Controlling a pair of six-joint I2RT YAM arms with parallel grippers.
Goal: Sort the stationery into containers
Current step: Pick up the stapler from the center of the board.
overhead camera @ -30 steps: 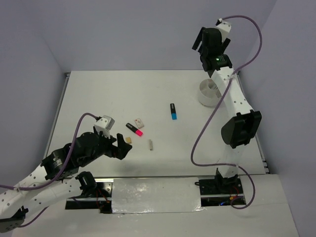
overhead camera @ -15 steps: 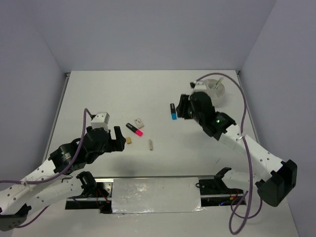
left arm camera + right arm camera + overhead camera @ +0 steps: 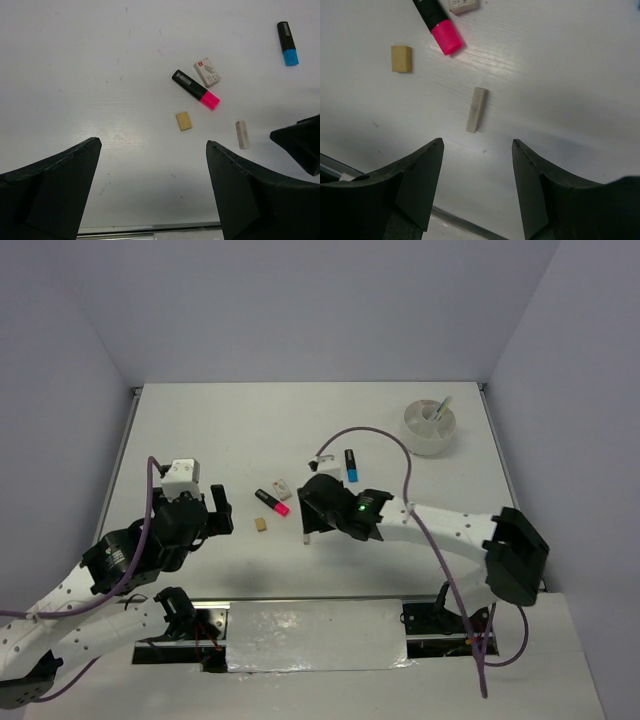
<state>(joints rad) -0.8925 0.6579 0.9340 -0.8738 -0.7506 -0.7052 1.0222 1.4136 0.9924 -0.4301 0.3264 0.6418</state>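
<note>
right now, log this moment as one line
right gripper open, near whitish stick eraser | left gripper open, empty | pink highlighter, blue highlighter, tan eraser loose on table | white bowl back right

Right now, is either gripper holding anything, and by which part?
Nothing is held. The left gripper and right gripper are both open and empty; the small pale rectangular eraser lies free just ahead of the right one.

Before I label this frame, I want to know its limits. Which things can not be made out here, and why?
- White bowl: top view only; its contents are too small to name.
- Pink highlighter: right wrist view, black end cut off by the top edge.
- Labelled eraser: left wrist view, print too small to read.
- Right claw: top view, its fingers are lost against the black wrist.
</note>
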